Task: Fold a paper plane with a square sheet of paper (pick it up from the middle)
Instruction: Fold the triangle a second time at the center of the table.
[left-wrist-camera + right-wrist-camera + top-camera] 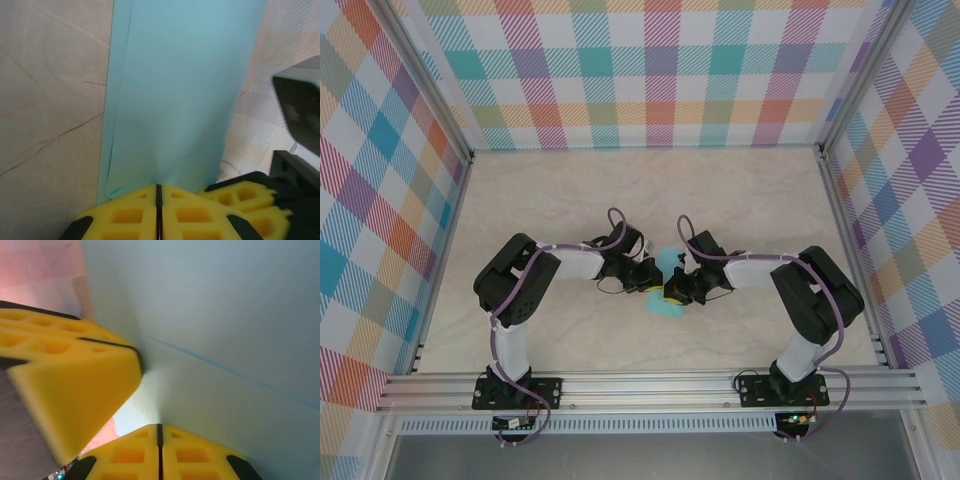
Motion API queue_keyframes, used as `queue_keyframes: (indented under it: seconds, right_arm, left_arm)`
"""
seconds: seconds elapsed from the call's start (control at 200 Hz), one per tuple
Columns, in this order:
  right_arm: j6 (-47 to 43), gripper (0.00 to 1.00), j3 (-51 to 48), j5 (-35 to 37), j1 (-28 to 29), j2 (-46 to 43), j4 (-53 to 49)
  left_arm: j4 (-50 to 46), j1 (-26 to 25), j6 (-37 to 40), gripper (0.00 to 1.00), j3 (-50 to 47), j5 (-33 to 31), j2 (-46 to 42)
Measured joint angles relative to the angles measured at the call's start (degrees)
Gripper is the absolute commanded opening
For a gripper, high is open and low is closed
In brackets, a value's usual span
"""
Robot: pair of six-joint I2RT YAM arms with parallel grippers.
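The square sheet of paper (667, 262) is light turquoise and hangs folded between both grippers at the table's middle. In the left wrist view the paper (180, 90) shows doubled layers along its left edge, and my left gripper (158, 186) is shut on its near edge. The right gripper's yellow fingers (245, 196) press in beside it. In the right wrist view the paper (225, 315) has a long crease line, and my right gripper (160, 425) is shut on it, with a left gripper finger (75, 375) close by. From above, the left gripper (652, 285) and right gripper (678, 290) meet tip to tip.
The marble-patterned table (570, 200) is boxed in by checked walls on three sides, with an aluminium rail (640, 385) along the near edge. Both arms reach inward from their bases, elbows out toward the sides.
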Motion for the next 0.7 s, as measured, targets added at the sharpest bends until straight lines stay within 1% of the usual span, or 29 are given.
queue_keyframes:
  seconds: [0.12,0.245,0.465,0.7]
  right_arm:
    - [-0.02,0.08,0.15,0.04,0.0,0.02,-0.2]
    - [-0.04,0.11,-0.24,0.09,0.02,-0.55,-0.17]
    - [-0.02,0.11,-3.89,0.02,0.0,-4.0,-1.27]
    - [0.02,0.12,-8.46,-0.48,0.0,-7.06,1.99]
  left_arm:
    - [0.0,0.0,0.0,0.09,0.02,0.04,0.04]
    - [-0.04,0.0,0.17,0.09,0.02,0.02,0.07]
    - [-0.68,0.0,0.17,0.08,0.35,-0.26,0.11]
    - [-0.87,0.0,0.2,0.07,0.42,-0.28,0.13]
